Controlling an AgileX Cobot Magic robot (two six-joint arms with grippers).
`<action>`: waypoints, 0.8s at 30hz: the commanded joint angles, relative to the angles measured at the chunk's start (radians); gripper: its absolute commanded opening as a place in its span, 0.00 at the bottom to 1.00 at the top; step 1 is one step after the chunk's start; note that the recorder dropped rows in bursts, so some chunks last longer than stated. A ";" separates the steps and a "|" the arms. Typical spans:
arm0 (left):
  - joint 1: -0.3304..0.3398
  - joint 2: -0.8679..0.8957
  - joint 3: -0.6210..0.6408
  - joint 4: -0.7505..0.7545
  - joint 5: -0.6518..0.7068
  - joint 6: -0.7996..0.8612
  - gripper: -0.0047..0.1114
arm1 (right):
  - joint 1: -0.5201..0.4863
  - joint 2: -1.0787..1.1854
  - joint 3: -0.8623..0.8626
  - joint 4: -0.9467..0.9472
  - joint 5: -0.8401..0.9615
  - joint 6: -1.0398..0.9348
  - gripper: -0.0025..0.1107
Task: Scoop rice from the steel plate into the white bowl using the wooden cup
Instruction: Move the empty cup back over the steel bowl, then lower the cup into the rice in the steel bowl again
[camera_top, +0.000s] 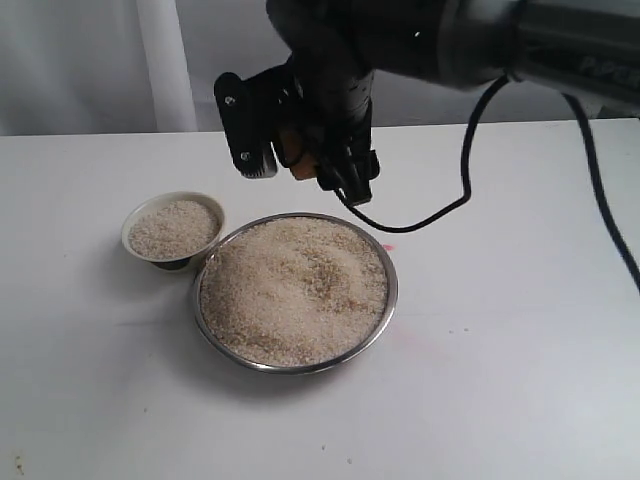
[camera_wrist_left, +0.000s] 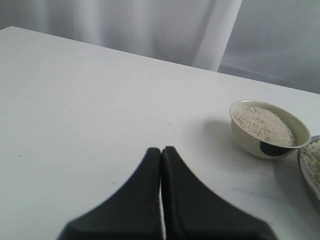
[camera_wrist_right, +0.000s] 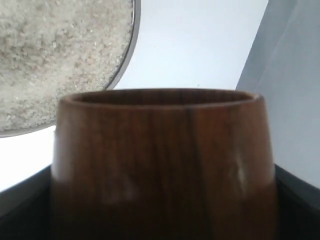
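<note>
Rice (camera_top: 295, 285), pale beige loose grains, heaped in the wide shiny steel plate (camera_top: 290, 369) and filling the small cream-white ceramic bowl (camera_wrist_left: 246, 141) beside it. Right gripper (camera_top: 300, 162), raised behind the plate, clamps the reddish-brown wooden cup (camera_wrist_right: 160, 155). Left gripper (camera_wrist_left: 161, 150): fingers pressed together, empty.

In the exterior view the wooden cup (camera_top: 292, 150) is almost wholly hidden inside the right tool (camera_top: 300, 160), upper middle of the frame; only a brown sliver shows. Its arm (camera_top: 560, 40) runs off the top and right edges. The right wrist view blurs the cup's lower part, cuts off its base and hides its inside. The steel plate (camera_wrist_right: 131, 55) is cropped in both wrist views. The left tool (camera_wrist_left: 161, 150) is blurred, its base cut off.
</note>
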 joint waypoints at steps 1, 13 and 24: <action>-0.006 0.000 -0.001 -0.005 -0.006 -0.004 0.04 | 0.001 0.080 -0.003 -0.118 0.003 0.017 0.02; -0.006 0.000 -0.001 -0.005 -0.006 -0.004 0.04 | 0.037 0.263 -0.003 -0.321 0.014 0.022 0.02; -0.006 0.000 -0.001 -0.005 -0.006 -0.004 0.04 | 0.071 0.319 -0.003 -0.320 0.009 0.018 0.02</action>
